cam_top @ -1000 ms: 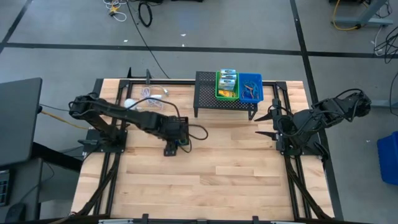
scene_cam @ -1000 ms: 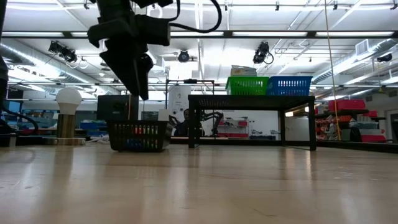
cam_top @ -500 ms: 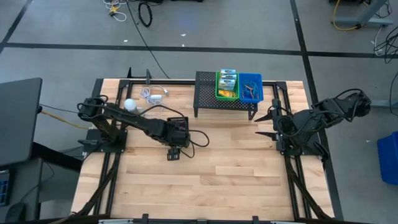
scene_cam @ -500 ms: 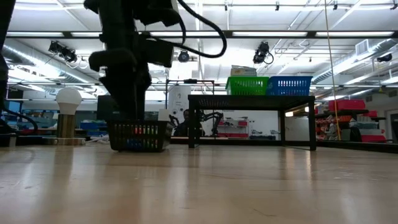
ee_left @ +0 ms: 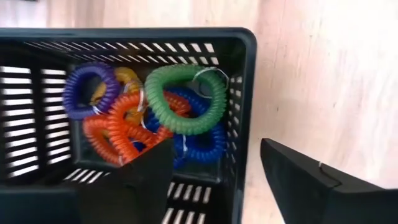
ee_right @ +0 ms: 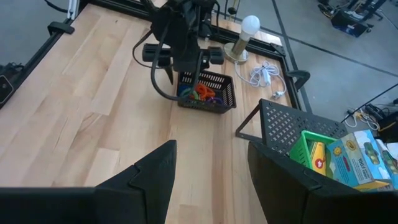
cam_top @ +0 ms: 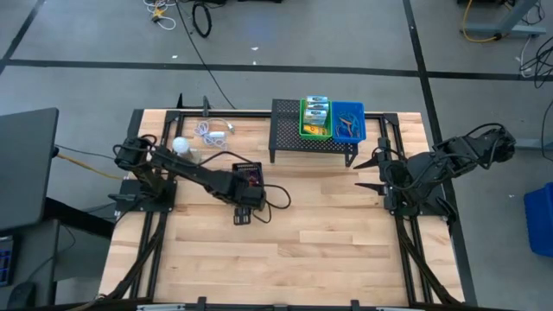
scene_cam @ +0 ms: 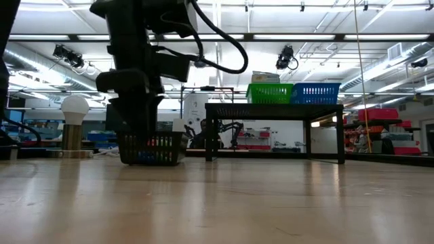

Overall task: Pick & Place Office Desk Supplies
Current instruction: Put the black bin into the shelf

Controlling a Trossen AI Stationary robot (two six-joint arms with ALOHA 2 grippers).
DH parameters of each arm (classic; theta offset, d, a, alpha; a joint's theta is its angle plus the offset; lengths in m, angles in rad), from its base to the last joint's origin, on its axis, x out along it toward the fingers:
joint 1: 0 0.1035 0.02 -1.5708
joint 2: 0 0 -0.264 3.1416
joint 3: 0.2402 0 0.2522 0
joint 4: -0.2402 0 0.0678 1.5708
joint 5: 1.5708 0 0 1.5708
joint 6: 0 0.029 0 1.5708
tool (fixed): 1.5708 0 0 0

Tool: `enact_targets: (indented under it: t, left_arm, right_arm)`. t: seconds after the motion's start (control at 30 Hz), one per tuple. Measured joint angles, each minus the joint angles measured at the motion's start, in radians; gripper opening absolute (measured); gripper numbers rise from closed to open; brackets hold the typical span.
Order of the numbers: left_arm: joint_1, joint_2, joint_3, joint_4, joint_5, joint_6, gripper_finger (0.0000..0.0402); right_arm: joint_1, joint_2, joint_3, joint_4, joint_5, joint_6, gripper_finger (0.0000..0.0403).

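On the left of the tabletop (cam_top: pixel 294 250), the left hand (ee_left: pixel 214 177) hangs low over a small black basket (ee_left: pixel 244 74) that holds a tangle of coiled loops (ee_left: pixel 146 121) in orange, green, blue, purple and yellow. Its two fingers stand apart and hold nothing; one finger (ee_left: pixel 146 177) is inside the basket just above the orange loops, the other is outside, so the basket's wall lies between them. The step in hand looks like picking from or gripping this basket, though I cannot tell which. For a loop, it would do better to bring both fingers inside the wall and settle on the green loop, which lies on top and free of the rest. For the basket itself, close squarely on the wall so it does not tip. Further right, on a black raised rack (cam_top: pixel 289 130), sit a green bin (cam_top: pixel 315 131) with light blue, white and yellow boxes (cam_top: pixel 316 111) and a blue bin (cam_top: pixel 350 134) with a few hand tools. On the right, the right hand (cam_top: pixel 373 173) waits near the table edge, fingers apart and empty.
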Motion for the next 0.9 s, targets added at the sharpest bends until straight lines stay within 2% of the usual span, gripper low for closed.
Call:
enact_targets:
  t: [0.2,0.4,0.73,0.9]
  left_arm:
    - [-0.015,0.0,0.0,0.003,-0.044,0.0,0.0182]
    - [-0.023,0.0,0.0,0.006,-0.046,0.006,0.0115]
    - [-0.022,0.002,0.0,0.011,-0.045,0.017,0.0076]
    - [-0.022,0.002,0.0,0.011,-0.045,0.034,0.0027]
  right_arm:
    - [0.0,0.0,0.0,0.0,0.0,0.0,0.0208]
    - [0.0,0.0,0.0,0.0,0.0,-0.004,0.0208]
    - [0.0,0.0,0.0,0.0,0.0,-0.005,0.0208]
    - [0.0,0.0,0.0,0.0,0.0,-0.007,0.0208]
